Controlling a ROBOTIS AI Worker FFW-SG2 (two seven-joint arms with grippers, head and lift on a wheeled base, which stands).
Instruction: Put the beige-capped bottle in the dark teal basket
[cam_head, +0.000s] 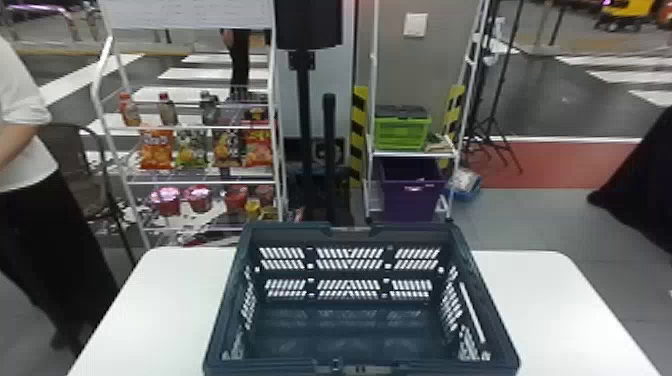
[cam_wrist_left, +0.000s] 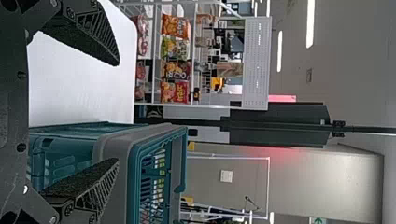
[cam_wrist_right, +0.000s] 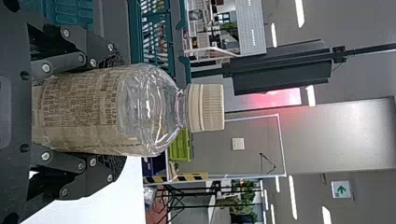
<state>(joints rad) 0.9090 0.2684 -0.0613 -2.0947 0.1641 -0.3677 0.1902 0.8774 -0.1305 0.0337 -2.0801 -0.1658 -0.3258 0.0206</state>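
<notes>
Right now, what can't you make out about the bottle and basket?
Right wrist view: base of the bottle, hidden by the right gripper.
Right wrist view: print on its label, too small.
Head view: near outside of the basket, cut off by the bottom edge.

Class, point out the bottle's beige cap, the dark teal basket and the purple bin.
Beige cap (cam_wrist_right: 206, 107): right wrist view, ridged side.
Dark teal basket (cam_head: 229, 300): head view, left rim.
Purple bin (cam_head: 410, 205): head view, front wall.

Beige-capped bottle upright in tool
</notes>
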